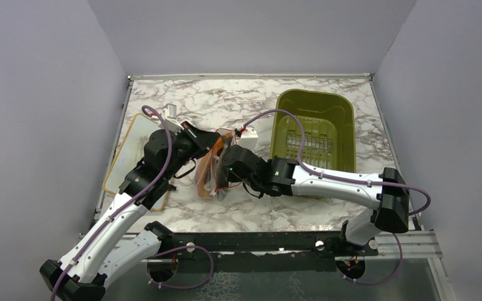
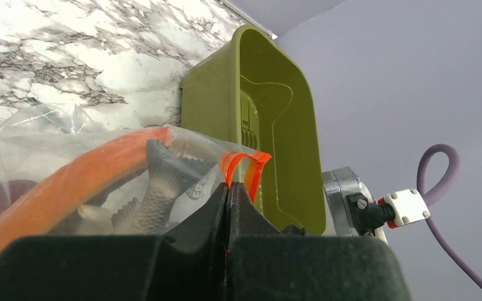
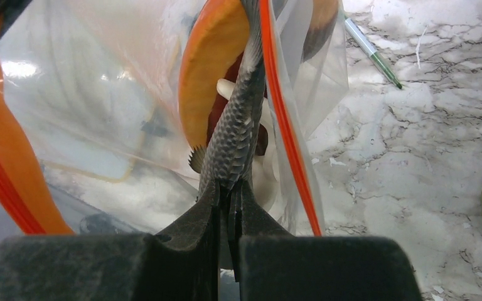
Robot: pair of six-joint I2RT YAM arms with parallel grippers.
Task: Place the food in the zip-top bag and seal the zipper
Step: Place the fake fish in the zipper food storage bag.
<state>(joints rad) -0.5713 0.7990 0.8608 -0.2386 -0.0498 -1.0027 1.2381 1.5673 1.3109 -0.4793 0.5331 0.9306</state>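
Top view: clear crinkly zip-top bag hung mid-table between both arms, with bare marble table behind. Olive-green plastic tub stood close on the right.

Left wrist: left gripper was pressed together on the thin red-orange zipper strip. Bag bottom was cut off.

Right wrist: right gripper pinched a grey scaly toy fish beside an orange crescent slice. Whether through the plastic was unclear.

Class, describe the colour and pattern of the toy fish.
The toy fish is grey with a dark scale pattern, clearest in the right wrist view.
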